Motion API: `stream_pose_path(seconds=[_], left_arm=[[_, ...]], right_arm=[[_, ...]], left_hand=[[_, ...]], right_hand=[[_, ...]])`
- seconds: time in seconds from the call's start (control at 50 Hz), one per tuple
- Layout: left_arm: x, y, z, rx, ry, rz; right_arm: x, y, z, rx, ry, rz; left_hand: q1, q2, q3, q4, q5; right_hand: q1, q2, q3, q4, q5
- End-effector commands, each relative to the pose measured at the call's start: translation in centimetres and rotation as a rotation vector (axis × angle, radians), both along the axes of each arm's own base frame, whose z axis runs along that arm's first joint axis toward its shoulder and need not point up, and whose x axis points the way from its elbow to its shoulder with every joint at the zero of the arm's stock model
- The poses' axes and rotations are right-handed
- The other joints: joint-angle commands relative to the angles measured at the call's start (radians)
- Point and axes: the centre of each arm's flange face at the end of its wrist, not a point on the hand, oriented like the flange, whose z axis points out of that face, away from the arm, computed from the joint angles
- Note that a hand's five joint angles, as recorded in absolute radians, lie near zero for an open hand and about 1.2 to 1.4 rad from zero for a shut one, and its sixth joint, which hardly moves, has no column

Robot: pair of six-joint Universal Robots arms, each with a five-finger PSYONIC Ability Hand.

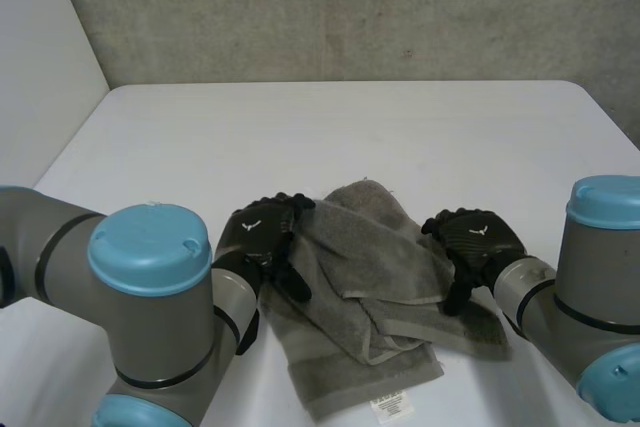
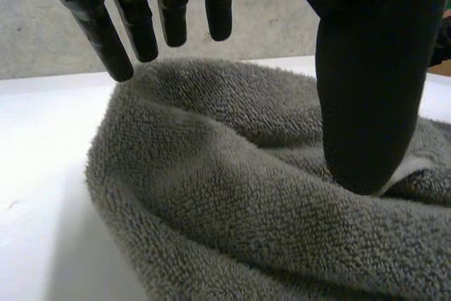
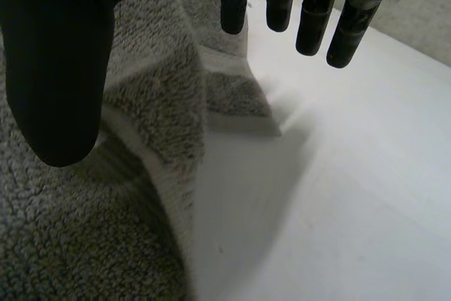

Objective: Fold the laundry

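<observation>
My left robot hand and right robot hand hang spread over the crumpled towel, so I should pinch its sides and pull flat

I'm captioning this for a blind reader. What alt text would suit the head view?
A crumpled grey towel lies at the near edge of a white table, with the black left hand at its left side and the right hand at its right, both open.

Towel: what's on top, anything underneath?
On top: left hand and right hand, both open, over opposite side edges of the towel. Around it, table; anything beneath the folds is covered.
</observation>
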Motion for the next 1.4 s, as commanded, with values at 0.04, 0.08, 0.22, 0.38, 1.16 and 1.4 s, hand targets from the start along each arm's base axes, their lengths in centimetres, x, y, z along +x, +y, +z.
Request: stream_pose_path(seconds=[0.04,0.08,0.22,0.38,1.16,1.4], left_arm=[[-0.5,-0.8,-1.2,-0.024,0.012,0.003],[-0.7,-0.9,-1.5,-0.029,0.014,0.003],[-1.1,-1.4,-2.3,-0.062,-0.023,-0.013],[-1.1,-2.3,-1.0,-0.16,-0.043,-0.018],[-2.9,6.0,0.4,0.014,0.03,-0.214],[-4.5,7.1,-1.8,0.039,-0.006,-0.265]], right_arm=[[0.5,-0.1,-0.8,-0.022,-0.009,0.012],[0.7,-0.2,-0.8,-0.043,-0.018,0.015],[0.9,-0.6,-0.6,-0.087,-0.032,0.018],[0.8,-1.4,1.1,-0.137,-0.049,0.011],[-0.4,-5.0,8.8,-0.432,0.072,-0.01],[-0.5,-6.1,8.3,-0.437,0.075,-0.027]], left_hand=[[0.144,0.147,0.147,0.146,0.145],[0.188,0.191,0.191,0.19,0.189],[0.612,0.614,0.614,0.613,0.613],[1.119,1.122,1.122,1.12,1.12],[-0.02,-0.017,-0.017,-0.018,-0.019],[0.01,0.012,0.013,0.011,0.011]], right_hand=[[0.391,0.375,0.387,0.372,0.36],[0.611,0.594,0.606,0.591,0.58],[1.187,1.171,1.183,1.168,1.156],[1.187,1.171,1.183,1.168,1.156],[1.187,1.171,1.183,1.168,1.156],[1.187,1.171,1.183,1.168,1.156]])
